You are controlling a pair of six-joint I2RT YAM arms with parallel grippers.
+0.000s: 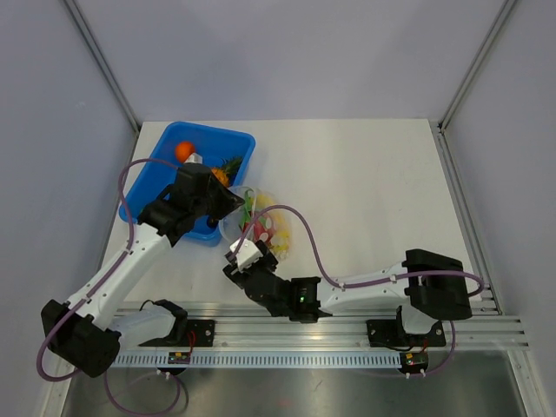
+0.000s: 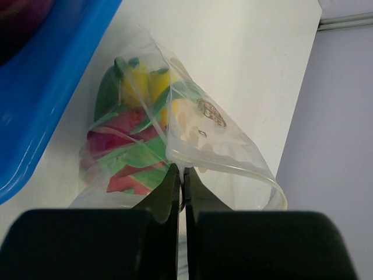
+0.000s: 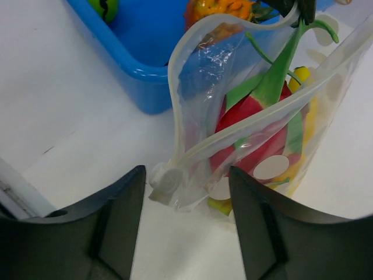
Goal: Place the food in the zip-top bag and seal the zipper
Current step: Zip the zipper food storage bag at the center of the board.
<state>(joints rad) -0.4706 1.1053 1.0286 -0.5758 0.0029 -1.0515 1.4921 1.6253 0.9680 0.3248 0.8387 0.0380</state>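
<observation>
- The bag [image 1: 261, 228] is seen on the bench [image 1: 365, 191], just beside the blue bin [image 1: 228, 139] and between the two arms. Yellow, green and pink-red food [image 3: 247, 125] is held inside it.
- Its mouth is agape: one lip of the zipper [image 3: 256, 116] runs straight while the other is bowed away in a loop. The sealing is therefore judged not yet begun.
- The left fingers [image 2: 168, 195] are clenched on the far end of the mouth edge, with the film pinched between them.
- The right fingers [image 3: 119, 219] are spread wide, one to each side of the bag's near corner, where a small white lump [image 3: 165, 182] is seen. As far as can be told, nothing is touched by them.
- For a good seal, the two lips should first be brought together at this near corner and pinched square across the strip. The pinch should then be drawn along towards the left fingers, which serve as a taut anchor.
- The green stalk [image 3: 280, 70] near the mouth should be kept clear of the strip, or the closure may be blocked.
- An orange piece [image 1: 183, 150] is seen in the bin, but the filling may be judged finished.
</observation>
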